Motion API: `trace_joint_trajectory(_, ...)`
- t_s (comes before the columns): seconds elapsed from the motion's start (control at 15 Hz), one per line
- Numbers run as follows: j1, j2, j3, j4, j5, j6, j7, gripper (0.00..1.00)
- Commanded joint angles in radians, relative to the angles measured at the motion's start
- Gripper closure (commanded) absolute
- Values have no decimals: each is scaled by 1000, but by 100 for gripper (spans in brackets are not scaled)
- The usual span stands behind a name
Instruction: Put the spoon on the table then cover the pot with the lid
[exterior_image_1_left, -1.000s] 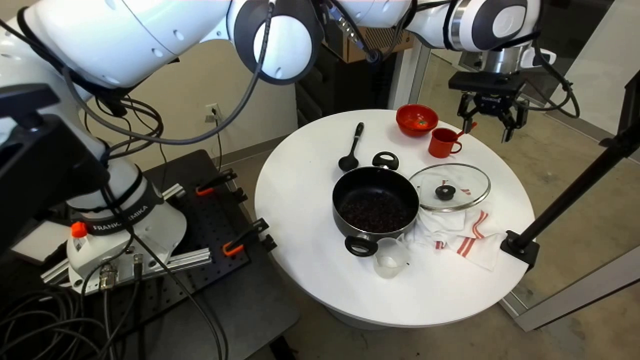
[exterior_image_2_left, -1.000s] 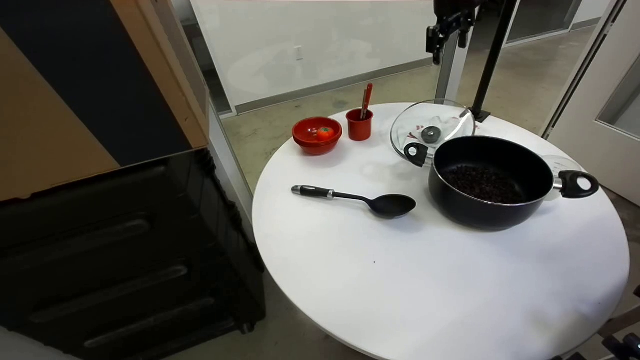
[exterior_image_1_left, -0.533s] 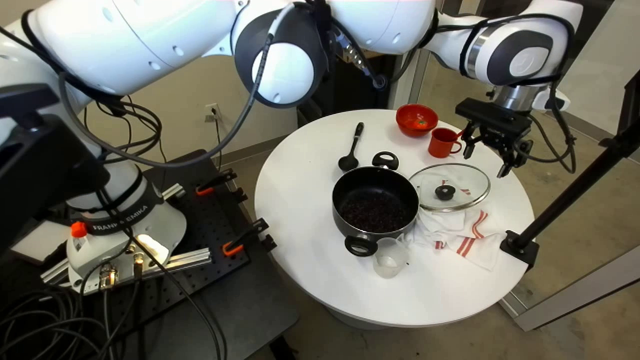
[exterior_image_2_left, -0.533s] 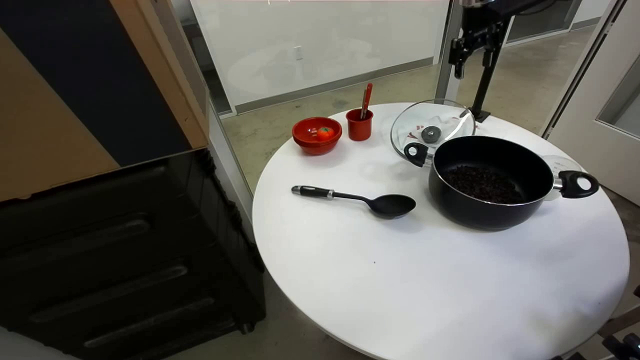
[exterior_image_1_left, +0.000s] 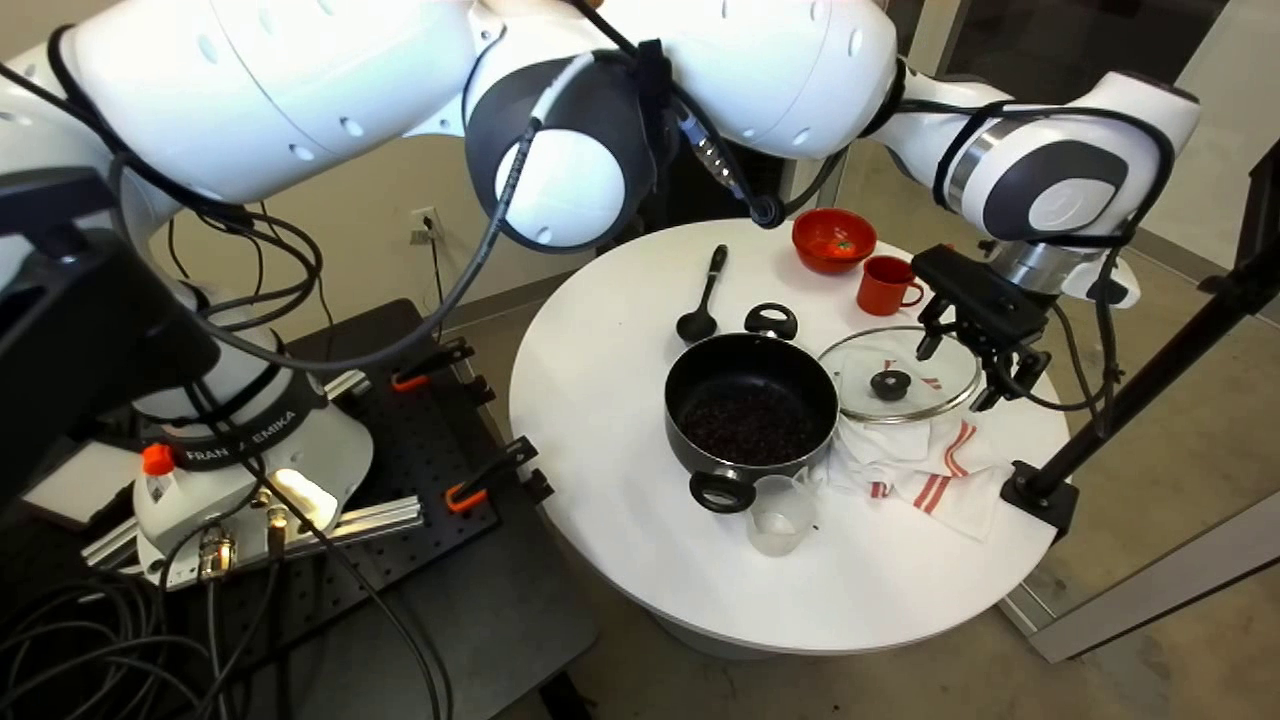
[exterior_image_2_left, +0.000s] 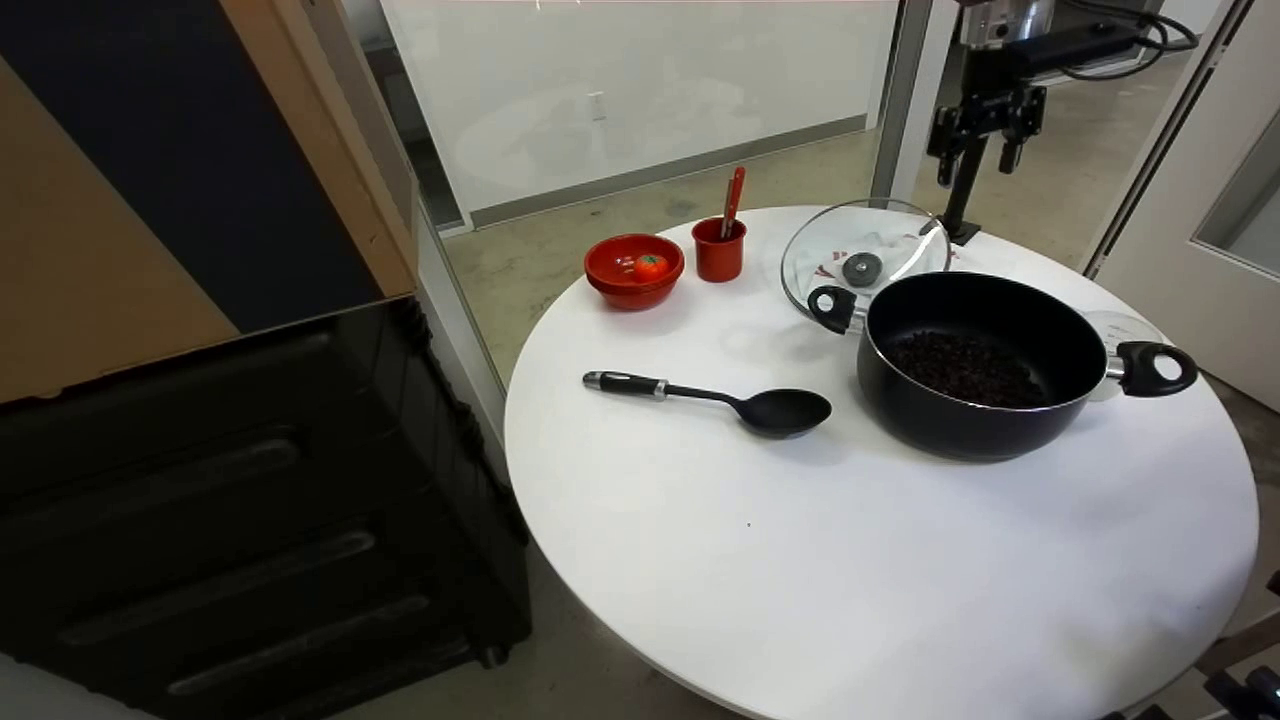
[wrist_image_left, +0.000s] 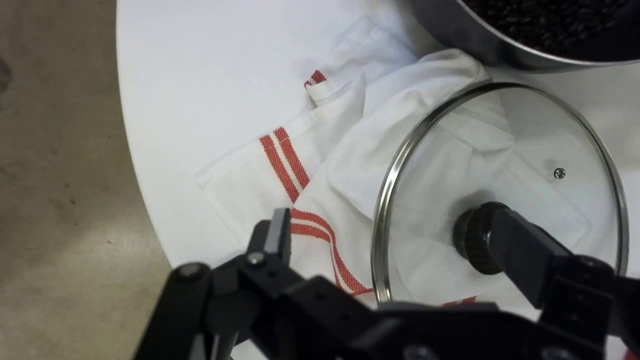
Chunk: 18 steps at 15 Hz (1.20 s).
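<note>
Dropping lower toward the lid (exterior_image_1_left: 890, 385), over the towel (wrist_image_left: 360, 145) beside the pot (exterior_image_2_left: 950, 430), with end effector (exterior_image_1_left: 955, 377) spread and empty. Likely done with the spoon (exterior_image_2_left: 770, 411) on the tabletop (exterior_image_2_left: 850, 560), leaving only covering.

Lettering (exterior_image_1_left: 276, 428) read on arm base (exterior_image_1_left: 325, 450): "FRAN" and "EMIKA", midway between upper and lower edges of dark band (exterior_image_1_left: 205, 453); cable (exterior_image_1_left: 236, 438) crossed between.

We've got our arm (exterior_image_1_left: 560, 185) stretched way out in an exterior view, wrist (exterior_image_1_left: 1055, 190) bent over at the far end. Our gripper (exterior_image_1_left: 954, 376) hangs below it, pointing down, and in the wrist view we see both fingers (wrist_image_left: 275, 239) spread wide apart.
</note>
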Motion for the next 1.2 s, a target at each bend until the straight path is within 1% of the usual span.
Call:
trace_joint_trajectory(0.0,-38,-11,37,-54,45,30,-19,0)
trace_joint_trajectory(0.27,-58,-13,68,-103,53,15,-43,0)
trace_joint_trajectory(0.53,-74,-17,109,-164,46,31,-135,0)
trace_joint_trajectory(0.73,-85,-24,120,-206,44,35,-170,0)
trace_joint_trajectory(0.87,-89,-31,116,-238,36,57,-173,0)
trace_joint_trajectory(1.13,-111,-50,110,-305,37,142,-159,0)
